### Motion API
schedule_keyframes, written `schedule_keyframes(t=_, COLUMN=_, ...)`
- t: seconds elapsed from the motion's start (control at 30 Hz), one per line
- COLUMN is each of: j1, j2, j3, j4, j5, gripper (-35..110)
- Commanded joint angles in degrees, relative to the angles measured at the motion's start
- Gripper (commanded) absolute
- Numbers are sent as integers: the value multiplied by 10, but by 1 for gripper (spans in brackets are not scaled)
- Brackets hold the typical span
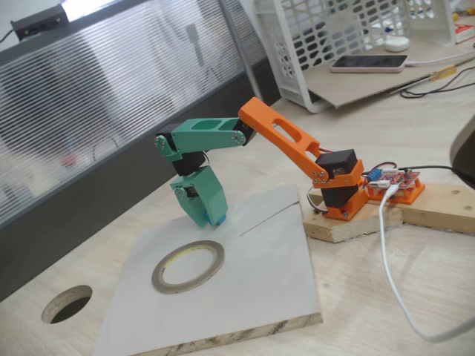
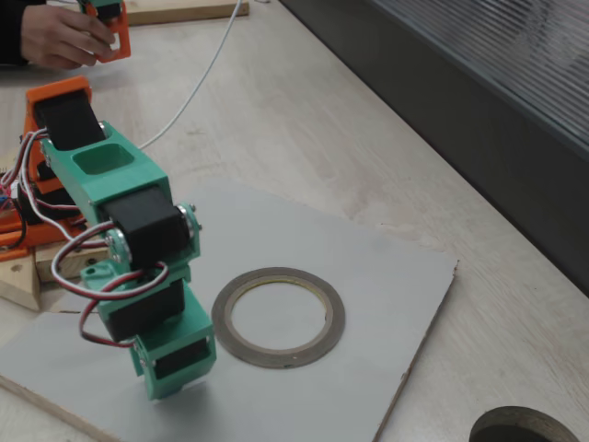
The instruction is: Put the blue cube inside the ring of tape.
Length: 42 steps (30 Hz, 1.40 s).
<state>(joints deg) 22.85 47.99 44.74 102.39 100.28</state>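
Apparently the green plastic fingers (image 1: 211, 215) are clamped on the tiny sky-blue plastic cube (image 1: 221, 220), low over the grey board (image 1: 282, 274) on the counter. The flat grey-brown ring of tape (image 1: 188, 265) lies just beside them, toward the board's front edge.

Ring of tape (image 1: 188, 265) on board (image 1: 282, 282)

looks like an office desk turned hobby bench: pale wood-grain tabletop (image 1: 415, 297) with a round cable hole (image 1: 67, 304) at 7 o'clock, ribbed glass partition (image 1: 111, 89) at 10, white plastic basket (image 1: 334, 37) and phone (image 1: 369, 64) at 1.
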Motion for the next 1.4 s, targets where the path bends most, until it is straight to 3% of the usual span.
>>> schedule_keyframes(t=0.0, j1=5, j2=40, j3=-5, j4=6, j5=7, gripper=12)
schedule_keyframes(t=1.37, j1=-11, j2=225, j3=3, j4=13, j5=8, gripper=12)
